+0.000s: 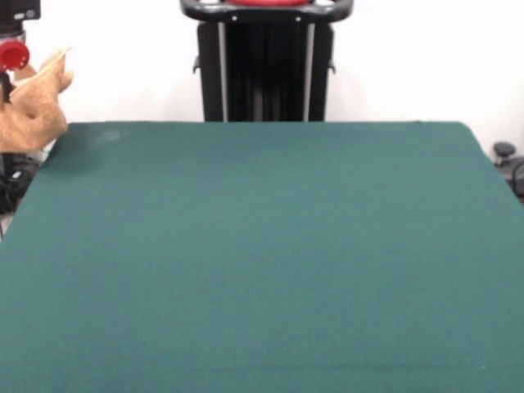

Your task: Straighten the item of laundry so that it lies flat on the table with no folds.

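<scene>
The orange-tan towel point(33, 110) is bunched up in a crumpled lump at the picture's far left edge, just past the table's far left corner and partly cut off by the frame. It does not lie on the green table point(262, 246). The gripper holds it up. The gripper shows at the far left edge, partly cut off; the robot's black pedestal point(266, 65) with a red part at the top edge stands behind the table's far side.
A round red knob point(12, 56) and dark gear sit by the towel at the left edge. Dark objects point(508, 160) stand off the table's far right corner. A white wall is behind.
</scene>
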`<state>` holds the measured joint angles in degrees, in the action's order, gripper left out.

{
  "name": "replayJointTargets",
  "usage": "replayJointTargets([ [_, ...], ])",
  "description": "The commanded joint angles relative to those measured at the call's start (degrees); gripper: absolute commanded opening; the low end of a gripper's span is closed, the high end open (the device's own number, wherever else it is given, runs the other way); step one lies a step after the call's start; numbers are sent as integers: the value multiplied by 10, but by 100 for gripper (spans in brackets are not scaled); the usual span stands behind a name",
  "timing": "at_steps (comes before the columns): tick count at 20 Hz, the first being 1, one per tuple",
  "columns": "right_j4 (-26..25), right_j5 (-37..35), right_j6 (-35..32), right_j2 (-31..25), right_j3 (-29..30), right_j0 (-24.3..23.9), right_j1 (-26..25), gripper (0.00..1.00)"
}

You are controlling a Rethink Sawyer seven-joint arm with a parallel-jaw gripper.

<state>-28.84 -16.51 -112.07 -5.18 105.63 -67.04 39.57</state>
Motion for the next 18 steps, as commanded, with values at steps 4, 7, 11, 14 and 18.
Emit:
replayJointTargets([
  [4, 53, -93, -56, -5, -64, 73, -22, 0],
  [7, 64, -111, -70, 7, -84, 93, -23, 0],
  [11, 88, -139, -103, 37, -102, 137, -19, 0],
  [14, 107, -147, -124, 56, -115, 164, -28, 0],
  [18, 141, -117, -186, 97, -112, 212, -57, 0],
])
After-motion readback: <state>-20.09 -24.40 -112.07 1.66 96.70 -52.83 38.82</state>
